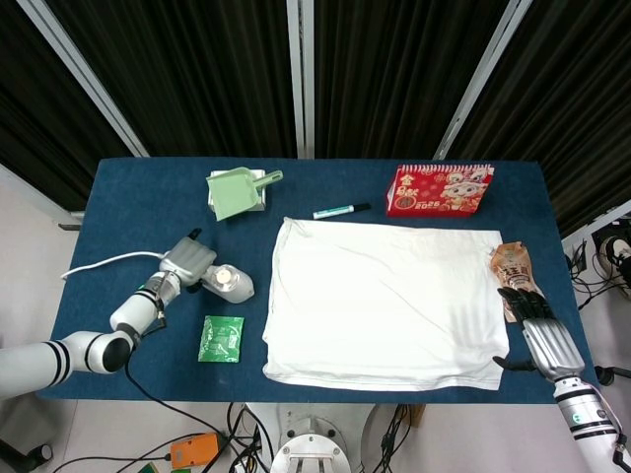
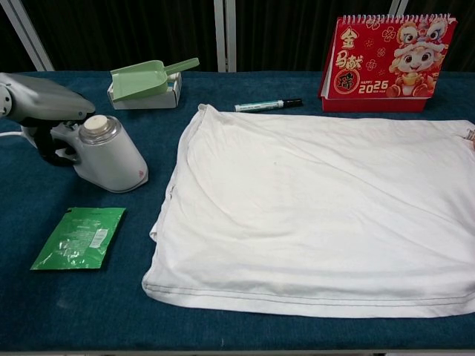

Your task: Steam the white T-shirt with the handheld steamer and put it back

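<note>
Calendar [image 2: 391, 62] reads "2026"; left robot hand [image 2: 41, 104] grips steamer [image 2: 107, 154]; right robot hand [image 1: 542, 335] spread, empty.

Bright even overhead light, sharp, soft shadows

soft white cloth T-shirt [image 2: 312, 222], glossy plastic steamer [image 2: 107, 156]

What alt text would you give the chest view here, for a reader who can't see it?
A white T-shirt lies flat across a blue table, while the robot's left hand grasps the handheld steamer at far left. A green packet lies in front; a green scoop, a marker and a red calendar sit behind.
</note>
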Tool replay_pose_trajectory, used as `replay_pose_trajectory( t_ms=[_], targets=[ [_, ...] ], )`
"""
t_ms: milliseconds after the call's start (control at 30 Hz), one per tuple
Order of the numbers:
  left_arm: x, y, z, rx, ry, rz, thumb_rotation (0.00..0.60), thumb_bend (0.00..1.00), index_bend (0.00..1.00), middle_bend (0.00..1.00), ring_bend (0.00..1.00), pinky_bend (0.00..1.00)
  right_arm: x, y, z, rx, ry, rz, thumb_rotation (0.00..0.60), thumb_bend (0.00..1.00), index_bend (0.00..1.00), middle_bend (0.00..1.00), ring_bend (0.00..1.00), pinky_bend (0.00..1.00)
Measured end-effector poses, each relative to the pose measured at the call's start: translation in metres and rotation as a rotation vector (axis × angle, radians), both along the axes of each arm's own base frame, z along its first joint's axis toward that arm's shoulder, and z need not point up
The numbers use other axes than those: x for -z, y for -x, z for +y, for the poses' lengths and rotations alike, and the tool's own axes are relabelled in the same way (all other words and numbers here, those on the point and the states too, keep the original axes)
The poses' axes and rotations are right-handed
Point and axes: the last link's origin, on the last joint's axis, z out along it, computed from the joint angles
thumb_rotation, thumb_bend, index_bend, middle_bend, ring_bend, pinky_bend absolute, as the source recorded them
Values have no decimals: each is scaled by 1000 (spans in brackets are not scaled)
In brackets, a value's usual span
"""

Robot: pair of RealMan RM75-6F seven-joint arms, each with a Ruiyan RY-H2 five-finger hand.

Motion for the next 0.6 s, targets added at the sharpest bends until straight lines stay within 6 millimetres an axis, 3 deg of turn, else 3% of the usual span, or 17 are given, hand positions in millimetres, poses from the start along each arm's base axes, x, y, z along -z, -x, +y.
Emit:
replay_pose_trajectory(
  t_ms=[100, 300, 600],
  targets=[
    [-2, 2, 0, -5, -2, -10, 600, 455, 685, 788, 594, 238, 0, -1, 0, -2, -1, 1, 600, 185, 11, 124, 0, 3],
    [-8, 5, -2, -28, -9, -49, 600, 511, 723, 828, 631, 523, 2, -4, 0, -17, -24, 10, 600, 185, 16, 124, 0, 4],
    [-26, 1, -6, -78, -28, -160, 600, 617, 756, 892, 688, 606, 9, -15, 0, -79, -94, 32, 600, 186, 34, 125, 0, 68]
  ],
)
